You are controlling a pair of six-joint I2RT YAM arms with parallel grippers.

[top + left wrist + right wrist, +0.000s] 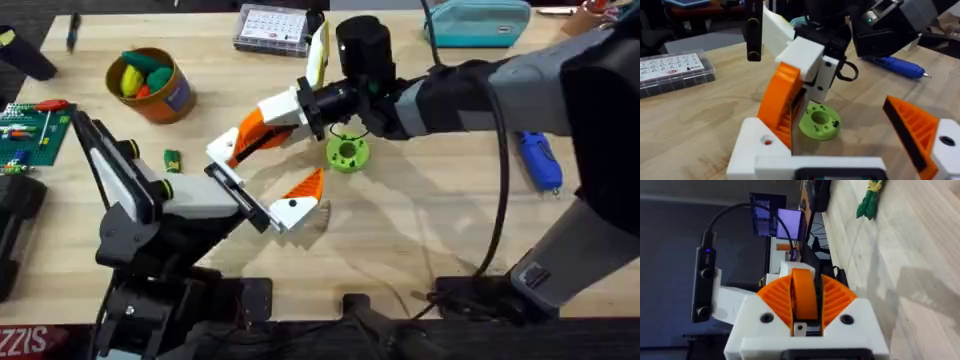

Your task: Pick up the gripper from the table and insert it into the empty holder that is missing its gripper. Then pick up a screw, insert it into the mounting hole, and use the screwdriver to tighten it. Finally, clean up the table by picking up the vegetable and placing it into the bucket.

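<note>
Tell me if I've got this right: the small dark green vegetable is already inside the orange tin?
Not quite. The vegetable lies on the table, beside the tin and apart from it, as the overhead view shows.

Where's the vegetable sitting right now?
In the overhead view the vegetable lies on the table at left, just below the bucket and apart from it.

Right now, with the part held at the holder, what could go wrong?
The right gripper is shut on the orange gripper, but I can't tell whether its white base is fully seated, so letting go now may drop it. The green ring lies close beside them and could get knocked.
</note>
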